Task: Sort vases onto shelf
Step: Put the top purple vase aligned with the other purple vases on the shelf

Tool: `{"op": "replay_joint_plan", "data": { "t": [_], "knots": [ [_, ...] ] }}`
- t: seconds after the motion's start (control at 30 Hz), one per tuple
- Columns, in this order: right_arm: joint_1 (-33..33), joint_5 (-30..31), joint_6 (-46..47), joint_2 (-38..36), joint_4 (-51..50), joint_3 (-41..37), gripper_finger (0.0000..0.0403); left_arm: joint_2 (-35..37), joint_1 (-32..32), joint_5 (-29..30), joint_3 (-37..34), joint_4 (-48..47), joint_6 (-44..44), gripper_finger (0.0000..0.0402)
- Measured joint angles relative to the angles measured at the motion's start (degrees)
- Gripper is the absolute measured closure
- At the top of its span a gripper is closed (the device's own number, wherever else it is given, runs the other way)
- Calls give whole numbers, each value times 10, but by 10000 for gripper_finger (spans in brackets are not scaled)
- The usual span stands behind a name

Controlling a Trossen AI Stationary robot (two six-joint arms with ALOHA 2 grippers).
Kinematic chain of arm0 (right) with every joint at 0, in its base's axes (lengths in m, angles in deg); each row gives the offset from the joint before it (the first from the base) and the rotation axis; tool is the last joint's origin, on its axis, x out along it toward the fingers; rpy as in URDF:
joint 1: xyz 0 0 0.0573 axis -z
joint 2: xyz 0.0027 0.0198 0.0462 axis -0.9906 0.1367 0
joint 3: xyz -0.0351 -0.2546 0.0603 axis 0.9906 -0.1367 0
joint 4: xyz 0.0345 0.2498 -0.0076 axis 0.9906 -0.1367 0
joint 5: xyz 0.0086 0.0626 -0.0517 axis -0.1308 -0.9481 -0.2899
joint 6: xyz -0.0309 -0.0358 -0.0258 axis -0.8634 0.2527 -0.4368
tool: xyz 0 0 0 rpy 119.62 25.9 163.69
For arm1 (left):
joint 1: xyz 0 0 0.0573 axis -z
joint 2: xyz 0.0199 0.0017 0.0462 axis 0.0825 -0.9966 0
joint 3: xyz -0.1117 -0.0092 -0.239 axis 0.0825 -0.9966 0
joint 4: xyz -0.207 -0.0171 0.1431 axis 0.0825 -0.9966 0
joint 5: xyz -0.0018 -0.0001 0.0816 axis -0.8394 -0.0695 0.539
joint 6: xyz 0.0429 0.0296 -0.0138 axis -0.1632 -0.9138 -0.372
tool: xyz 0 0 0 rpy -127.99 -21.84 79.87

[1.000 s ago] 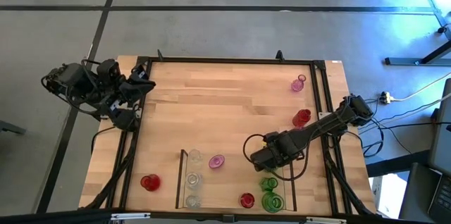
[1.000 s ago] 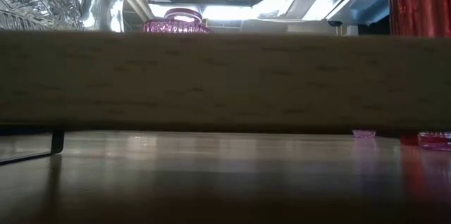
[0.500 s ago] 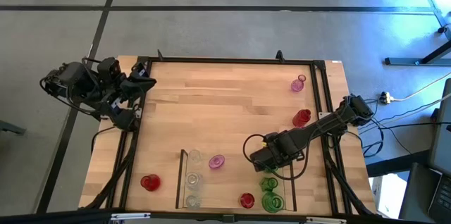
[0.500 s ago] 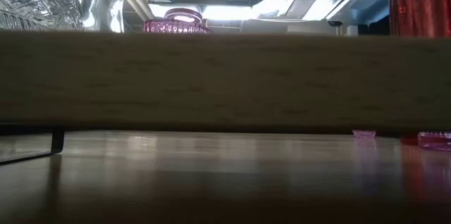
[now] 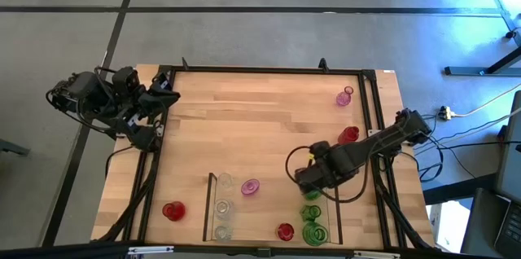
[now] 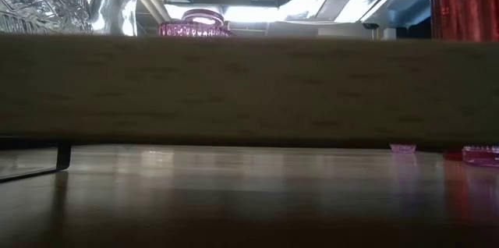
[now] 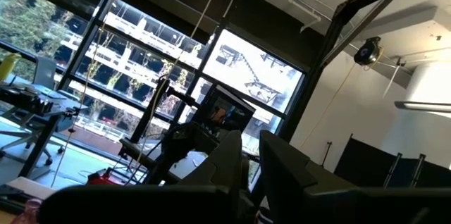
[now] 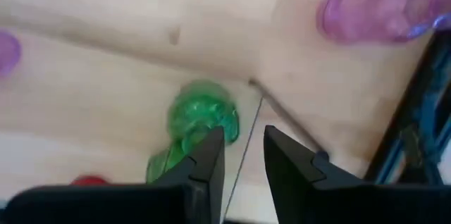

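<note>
The shelf [image 5: 209, 206] lies at the near edge, a thin dark frame on the wood. In it stand three clear vases [image 5: 223, 208], a pink vase [image 5: 250, 186], a red vase [image 5: 285, 231] and three green vases [image 5: 313, 223]. A red vase [image 5: 172, 210] stands left of the shelf. A pink vase [image 5: 345, 96] and a red vase [image 5: 348, 135] stand far right. My right gripper [image 8: 244, 160] hangs open above the farthest green vase [image 8: 204, 118], pointing down, touching nothing. My left gripper [image 7: 251, 164] waits at the far left corner, slightly open, with nothing in it.
A black frame [image 5: 260, 70] runs around the tabletop. The shelf's thin dark bar [image 8: 282, 118] passes just beside the green vase. In the low view a wooden board [image 6: 249, 88] blocks most of the scene. Bare wood lies in the table's middle and far left.
My right gripper has gone up from just over the green vases and a little toward the far right; its dark body has left the top of the low view. The gap between its fingers is unchanged. The green vases stay in place.
</note>
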Motion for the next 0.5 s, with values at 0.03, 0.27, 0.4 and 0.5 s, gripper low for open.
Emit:
{"op": "replay_joint_plan", "data": {
  "t": [0.03, 0.27, 0.4, 0.5],
  "knots": [
    [0, 16, -2, -1, 1, 2, 315, 0, 0, 0, 0, 0, -1, 357],
    [25, 103, -15, -27, 5, -29, 315, -4, 0, -24, 0, 0, 2, 357],
    [44, 106, -18, -39, 6, -69, 315, -5, 0, -35, 0, 0, 2, 357],
    [70, 139, -32, -51, 5, -101, 315, -5, 0, -33, 0, 0, 2, 357]
  ]
}}
